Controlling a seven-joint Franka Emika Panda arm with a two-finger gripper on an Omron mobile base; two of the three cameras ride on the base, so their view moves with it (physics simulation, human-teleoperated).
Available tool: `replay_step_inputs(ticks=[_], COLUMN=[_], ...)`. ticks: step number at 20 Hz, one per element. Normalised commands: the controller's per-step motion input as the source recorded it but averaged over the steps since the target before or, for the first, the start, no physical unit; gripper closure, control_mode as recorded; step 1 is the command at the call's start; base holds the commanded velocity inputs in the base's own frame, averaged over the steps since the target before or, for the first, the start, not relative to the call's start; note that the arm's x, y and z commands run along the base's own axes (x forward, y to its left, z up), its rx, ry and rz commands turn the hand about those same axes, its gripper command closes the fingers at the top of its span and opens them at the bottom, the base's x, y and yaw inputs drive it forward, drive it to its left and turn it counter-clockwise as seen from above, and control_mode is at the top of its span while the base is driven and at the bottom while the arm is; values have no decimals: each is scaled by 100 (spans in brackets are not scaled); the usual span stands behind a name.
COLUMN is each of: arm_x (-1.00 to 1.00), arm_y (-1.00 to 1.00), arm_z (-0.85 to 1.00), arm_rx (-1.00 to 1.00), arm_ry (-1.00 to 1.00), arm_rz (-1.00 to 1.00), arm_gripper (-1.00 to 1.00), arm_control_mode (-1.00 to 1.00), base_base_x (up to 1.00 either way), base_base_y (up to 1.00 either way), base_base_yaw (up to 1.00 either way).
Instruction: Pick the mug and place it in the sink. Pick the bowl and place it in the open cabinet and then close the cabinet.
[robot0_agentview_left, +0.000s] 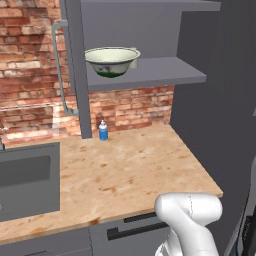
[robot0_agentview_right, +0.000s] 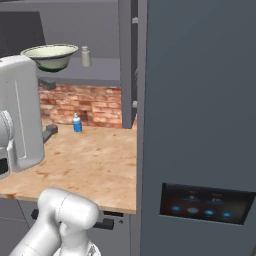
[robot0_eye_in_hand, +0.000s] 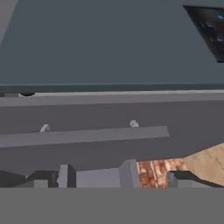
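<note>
Bowl (robot0_agentview_left: 112, 61) already sits on the cabinet shelf (robot0_agentview_left: 150, 75), so the closing step is in hand. Jaws (robot0_eye_in_hand: 118, 177) spread wide, empty, facing a grey door panel with its bar handle (robot0_eye_in_hand: 83, 135) just ahead. Next: push the door shut. Mug and sink interior hidden; fingertips cut off.

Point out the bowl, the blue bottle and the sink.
bowl (robot0_agentview_left: 112, 61): left base view, on its outer side wall, on the cabinet shelf.
blue bottle (robot0_agentview_left: 103, 132): left base view, on its blue body, below the white cap.
sink (robot0_agentview_left: 27, 177): left base view, on its dark inner wall.
</note>
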Motion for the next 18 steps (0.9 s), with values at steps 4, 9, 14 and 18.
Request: replay_step_inputs(ticks=[4,9,14,18], arm_x=[0,-1,-2,0], arm_y=[-21,-8,0,-3], arm_z=[0,0,0,0], arm_rx=[-1,0,0,0], arm_ry=[0,0,0,0], arm_rz=[-18,-15,-2,0], arm_gripper=[-100,-100,-100,-100], arm_control_mode=[-100,-100,-100,-100], base_base_x=[0,0,0,0], base_base_y=[0,0,0,0], base_base_yaw=[0,0,0,0])
